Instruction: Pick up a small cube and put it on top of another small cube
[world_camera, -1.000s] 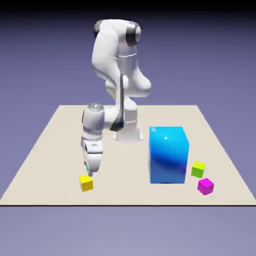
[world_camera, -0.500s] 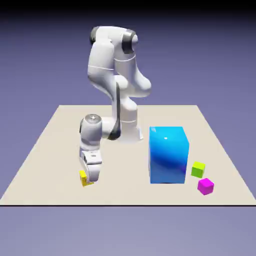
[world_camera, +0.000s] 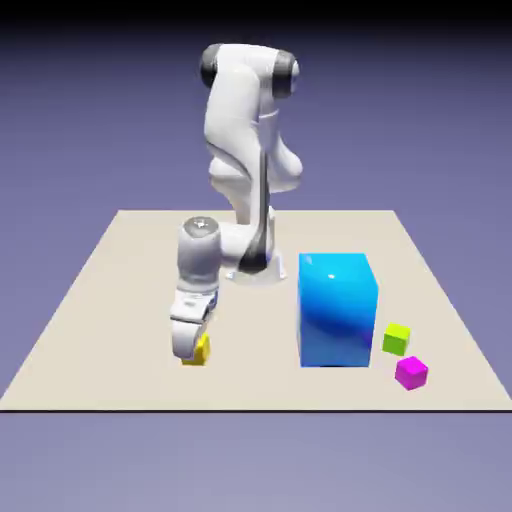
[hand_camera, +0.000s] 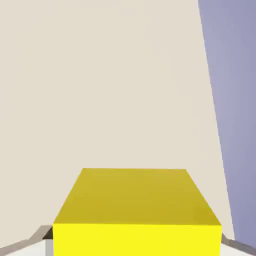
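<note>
Hand view: gripper (hand_camera: 137, 247) clamped on yellow cube (hand_camera: 137, 210) | lime-green cube (world_camera: 396, 339) beside blue cube (world_camera: 337, 310)

No readable txt, labels, brands or nos. anywhere in either view.

Setting: flat beige table (world_camera: 100, 300), matte, w/o markings, extending on all sides beneath the end effector. Beyond its edges, plain blue-violet backdrop (world_camera: 430, 120), darkening to near-black toward top of exterior view. Hand view: beige surface ahead of the end effector, violet strip along right edge. Lighting even, soft.
</note>
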